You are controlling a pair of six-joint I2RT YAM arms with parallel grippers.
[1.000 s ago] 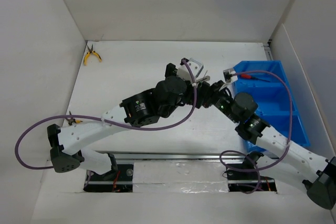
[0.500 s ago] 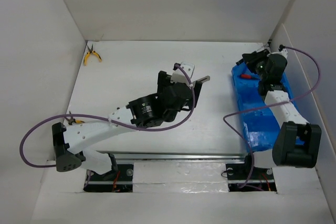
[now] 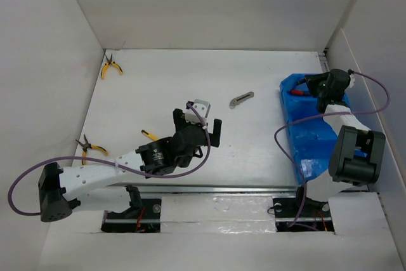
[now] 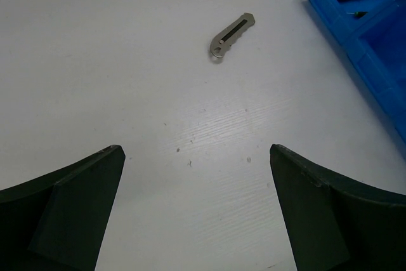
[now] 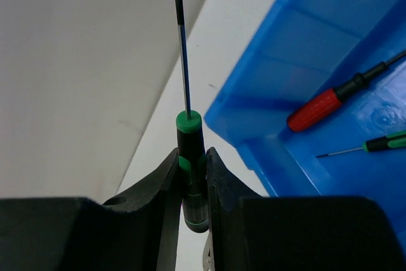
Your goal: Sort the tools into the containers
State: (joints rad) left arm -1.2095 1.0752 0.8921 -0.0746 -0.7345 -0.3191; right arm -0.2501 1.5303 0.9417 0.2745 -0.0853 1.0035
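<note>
1. As the left arm is drawing back toward its base, the left gripper (image 4: 195, 157) is hanging with its jaws spread wide and empty. It is leaving the utility knife (image 4: 233, 35) lying unsorted on the table (image 4: 114, 61) ahead.
2. The right gripper (image 5: 192, 160) is clenching a green-and-black screwdriver (image 5: 188, 125), having swung over to the far end of the blue bin (image 5: 298, 49); a drop is looking close.
3. That far compartment is already holding a red-handled screwdriver (image 5: 320, 109) and a slim green-handled screwdriver (image 5: 384, 142).
4. The near pliers (image 3: 92, 146) and the far pliers (image 3: 111, 66) are waiting at the left.
</note>
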